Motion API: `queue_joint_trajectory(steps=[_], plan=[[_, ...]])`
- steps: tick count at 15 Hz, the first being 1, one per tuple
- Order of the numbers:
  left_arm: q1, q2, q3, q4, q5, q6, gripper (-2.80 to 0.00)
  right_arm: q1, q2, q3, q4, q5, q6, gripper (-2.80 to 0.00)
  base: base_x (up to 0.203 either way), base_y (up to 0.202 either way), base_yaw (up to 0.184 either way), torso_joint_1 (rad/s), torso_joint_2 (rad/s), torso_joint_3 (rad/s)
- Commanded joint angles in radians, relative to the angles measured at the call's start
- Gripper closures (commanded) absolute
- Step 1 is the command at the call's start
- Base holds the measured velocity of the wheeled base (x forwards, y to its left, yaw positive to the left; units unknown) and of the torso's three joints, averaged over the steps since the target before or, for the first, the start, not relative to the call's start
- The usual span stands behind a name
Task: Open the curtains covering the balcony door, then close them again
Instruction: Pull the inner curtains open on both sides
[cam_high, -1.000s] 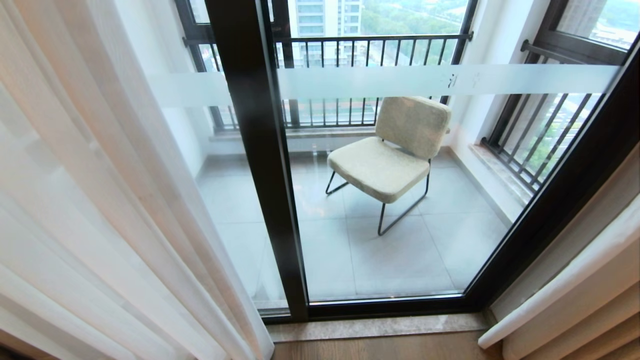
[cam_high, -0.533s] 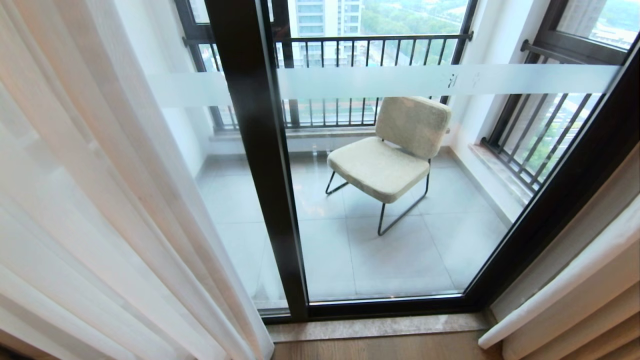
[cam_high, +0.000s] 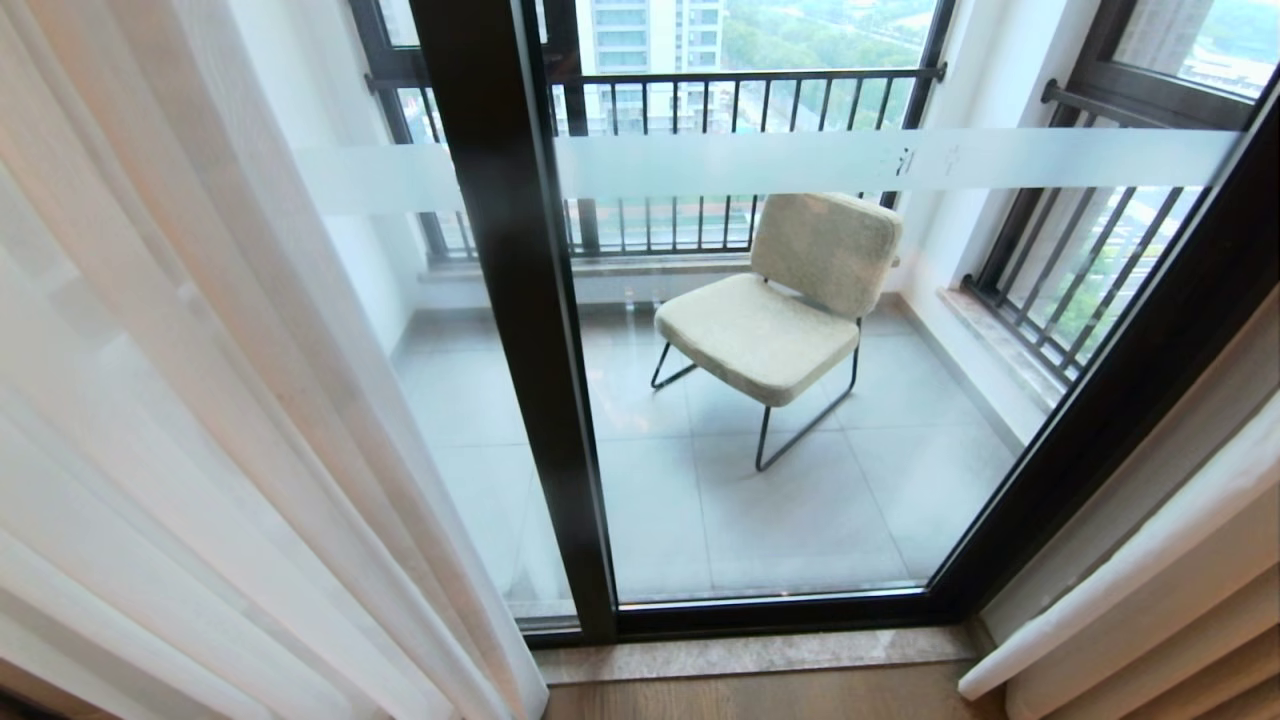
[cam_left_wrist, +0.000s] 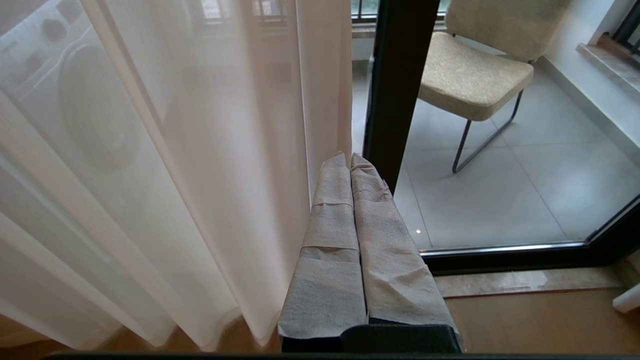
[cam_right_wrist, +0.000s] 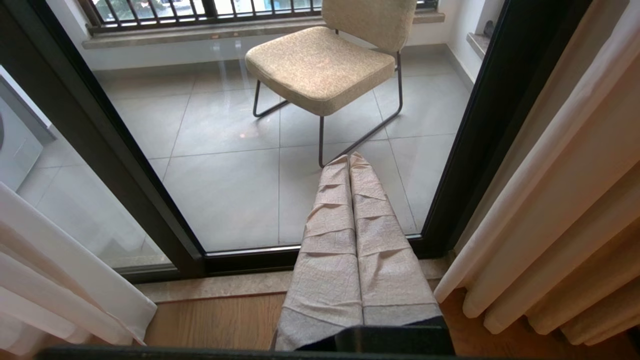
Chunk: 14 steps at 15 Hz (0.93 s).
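The balcony door (cam_high: 520, 350) has dark frames and glass with a frosted band, and most of it shows uncovered. White sheer curtains (cam_high: 200, 430) hang bunched at the left. Thick beige curtains (cam_high: 1150, 600) hang gathered at the right edge. Neither gripper shows in the head view. My left gripper (cam_left_wrist: 348, 159) is shut with nothing held, its taped fingers just beside the sheer curtains (cam_left_wrist: 175, 175) and in front of the door post (cam_left_wrist: 400, 75). My right gripper (cam_right_wrist: 349, 159) is shut and empty, pointing at the glass, apart from the beige curtains (cam_right_wrist: 560, 200).
A beige cushioned chair (cam_high: 790, 300) on thin metal legs stands on the tiled balcony behind the glass. A dark-barred railing (cam_high: 740, 110) runs along the balcony's far side. A stone sill (cam_high: 750, 655) and wood floor (cam_high: 760, 695) lie below the door. A washing machine (cam_left_wrist: 90, 100) shows through the sheer.
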Motion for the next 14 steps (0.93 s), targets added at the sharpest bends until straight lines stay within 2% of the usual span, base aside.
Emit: queue_joint_trajectory(steps=[1,14], plan=[[-0.001,0.0,0.0,-0.001,0.0,0.001,0.0,0.001,0.002,0.0,0.0,0.0,0.001,0.0,0.0,0.0,0.0,0.0,0.0,0.0],[0.0,0.0,0.0,-0.001,0.0,-0.002,0.0,0.001,0.002,0.0,0.0,0.0,0.001,0.0,0.0,0.0,0.0,0.0,0.0,0.0]])
